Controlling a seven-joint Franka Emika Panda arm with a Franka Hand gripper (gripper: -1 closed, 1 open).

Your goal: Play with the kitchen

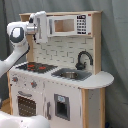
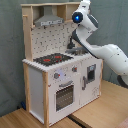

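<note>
The kitchen (image 1: 65,95) is a tall white and light-wood toy with a black faucet (image 1: 83,60), a sink (image 1: 68,75), a red-ringed hob (image 1: 35,66) and an oven door (image 1: 25,105). In the first exterior view my gripper (image 1: 43,27) is raised to the upper shelf, right at the left end of the microwave (image 1: 67,25). The second exterior view shows the kitchen (image 2: 37,85) from its other side, with the grey hood (image 2: 47,21), pegboard (image 2: 50,40) and hob (image 2: 52,59). There the gripper (image 2: 85,6) reaches up in front of the top right corner.
My white arm (image 2: 107,52) arches over the counter's right end in the second exterior view and partly hides the faucet. The kitchen stands on a wooden floor (image 2: 95,112) before a grey curtain (image 1: 115,45).
</note>
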